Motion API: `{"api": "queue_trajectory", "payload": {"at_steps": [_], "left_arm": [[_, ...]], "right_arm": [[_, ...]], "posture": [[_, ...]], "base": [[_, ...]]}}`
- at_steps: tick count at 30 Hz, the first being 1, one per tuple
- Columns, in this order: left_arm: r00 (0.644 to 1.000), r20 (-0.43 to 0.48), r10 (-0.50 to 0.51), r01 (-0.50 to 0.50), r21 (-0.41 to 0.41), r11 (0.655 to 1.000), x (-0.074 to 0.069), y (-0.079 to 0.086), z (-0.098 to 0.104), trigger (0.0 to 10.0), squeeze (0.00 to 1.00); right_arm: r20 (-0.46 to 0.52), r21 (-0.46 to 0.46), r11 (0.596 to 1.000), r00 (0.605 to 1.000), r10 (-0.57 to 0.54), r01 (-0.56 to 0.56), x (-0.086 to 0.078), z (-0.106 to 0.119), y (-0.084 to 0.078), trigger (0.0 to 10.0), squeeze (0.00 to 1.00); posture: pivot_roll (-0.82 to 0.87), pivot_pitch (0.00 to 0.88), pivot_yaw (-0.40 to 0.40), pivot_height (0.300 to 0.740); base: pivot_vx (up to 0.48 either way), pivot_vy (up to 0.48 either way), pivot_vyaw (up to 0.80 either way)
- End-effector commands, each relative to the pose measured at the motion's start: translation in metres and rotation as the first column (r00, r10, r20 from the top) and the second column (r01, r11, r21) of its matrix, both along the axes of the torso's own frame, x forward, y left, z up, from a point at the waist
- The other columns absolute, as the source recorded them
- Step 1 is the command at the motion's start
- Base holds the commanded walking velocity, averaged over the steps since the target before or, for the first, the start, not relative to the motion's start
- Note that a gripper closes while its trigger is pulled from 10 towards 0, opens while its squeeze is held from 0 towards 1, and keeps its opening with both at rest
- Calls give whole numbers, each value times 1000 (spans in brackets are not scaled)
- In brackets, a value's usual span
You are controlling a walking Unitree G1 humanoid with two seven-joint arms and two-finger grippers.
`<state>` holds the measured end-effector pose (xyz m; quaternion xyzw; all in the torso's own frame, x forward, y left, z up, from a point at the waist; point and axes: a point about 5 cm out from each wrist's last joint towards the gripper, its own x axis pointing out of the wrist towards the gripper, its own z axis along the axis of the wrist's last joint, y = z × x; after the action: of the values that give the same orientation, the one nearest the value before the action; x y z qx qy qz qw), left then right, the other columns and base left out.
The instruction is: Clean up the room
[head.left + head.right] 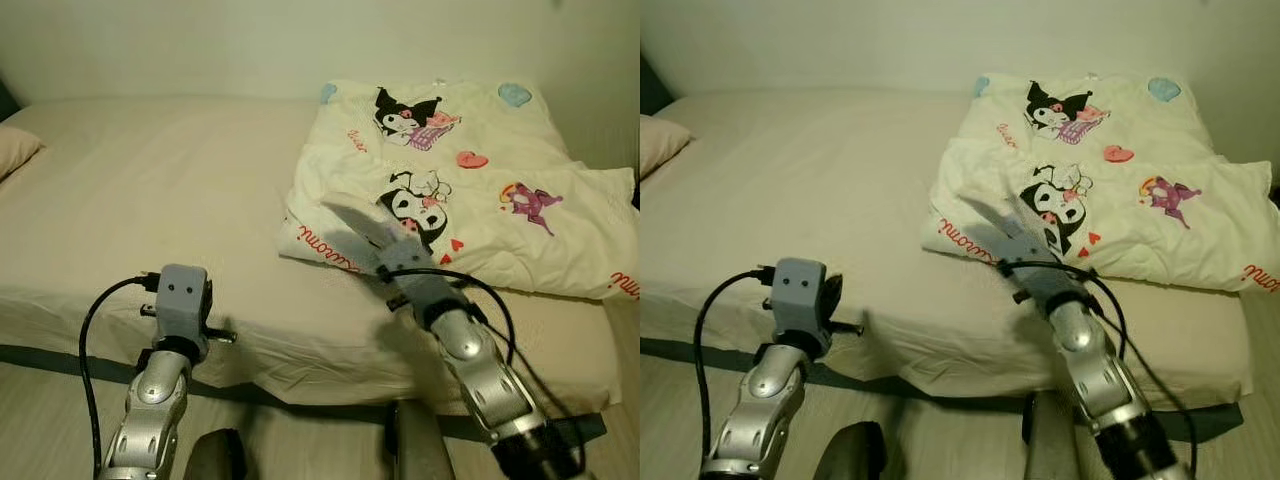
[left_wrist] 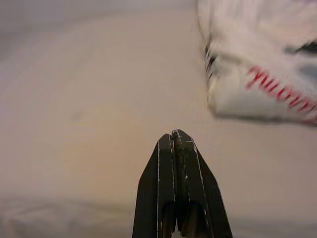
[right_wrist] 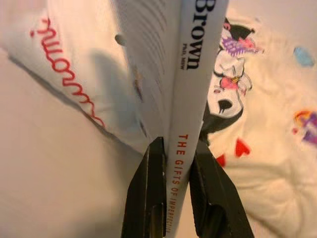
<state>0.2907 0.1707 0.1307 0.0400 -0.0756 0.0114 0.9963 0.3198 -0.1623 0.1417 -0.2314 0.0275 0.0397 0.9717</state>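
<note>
Book (image 3: 190,99), spine: author name ending "Brown" in black, with the red title "THE GIFTS OF IMPERFE…" running down between the fingers that grip it. Blanket (image 1: 480,190): red cursive lettering along the folded edge, not legible

Right gripper (image 3: 177,163): two black fingers (image 3: 148,198) clamped on a white book (image 3: 190,74), spine facing the camera, running toward 12 o'clock. Spine text: "Brown", red "THE GIFTS OF IMPERFECT…". Behind: cartoon-printed white quilt (image 3: 267,129), red script at 10 o'clock; beige bedsheet (image 3: 54,183) at 8 o'clock.
</note>
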Motion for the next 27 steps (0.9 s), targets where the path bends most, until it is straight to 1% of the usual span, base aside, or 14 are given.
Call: {"api": "queue_trajectory", "payload": {"at_steps": [1, 2, 7, 10, 11, 12, 17, 27], "left_arm": [[1000, 29, 12, -12, -28, 1000, -2, 1, 5, 10000, 0], [999, 35, 11, -9, -55, 998, -1, -1, 8, 10000, 0], [1000, 26, -2, 3, -41, 999, 0, -5, 10, 10000, 0], [1000, 4, -3, 4, -60, 998, 0, -8, 7, 10000, 0], [1000, 4, -3, 4, -60, 998, 0, -8, 7, 10000, 0], [1000, -1, -12, 12, -55, 998, 0, -10, 5, 10000, 0], [1000, -7, -18, 17, -51, 999, 0, -11, 4, 10000, 0], [1000, -13, -4, 3, -42, 999, -1, -7, 5, 10000, 0]], "right_arm": [[37, 51, 998, 999, -24, 22, -1, 2, -3, 10000, 0], [35, 61, 997, 999, -40, 38, -2, -1, -4, 10000, 0], [26, 63, 997, 999, -38, 36, -3, -6, -3, 10000, 0], [41, 81, 996, 999, -34, 30, -3, -6, -2, 10000, 0], [41, 81, 996, 999, -34, 30, -3, -6, -2, 10000, 0], [54, 74, 997, 998, -29, 25, -3, -5, -2, 10000, 0], [65, 72, 997, 998, -27, 22, -3, -4, -2, 10000, 0], [84, 74, 997, 996, -7, 1, -3, -1, 0, 10000, 0]], "posture": [[-102, 102, 62, 566], [-102, 102, 62, 576], [-98, 102, 58, 591], [-100, 104, 59, 606], [-100, 104, 59, 606], [-100, 104, 59, 616], [-100, 104, 59, 631], [-97, 106, 57, 686]], "base": [[0, 0, 0], [0, 0, 0], [0, 0, 0], [0, 0, 0], [0, 0, 0], [0, 0, 0], [0, 0, 0], [0, 0, 0]]}}
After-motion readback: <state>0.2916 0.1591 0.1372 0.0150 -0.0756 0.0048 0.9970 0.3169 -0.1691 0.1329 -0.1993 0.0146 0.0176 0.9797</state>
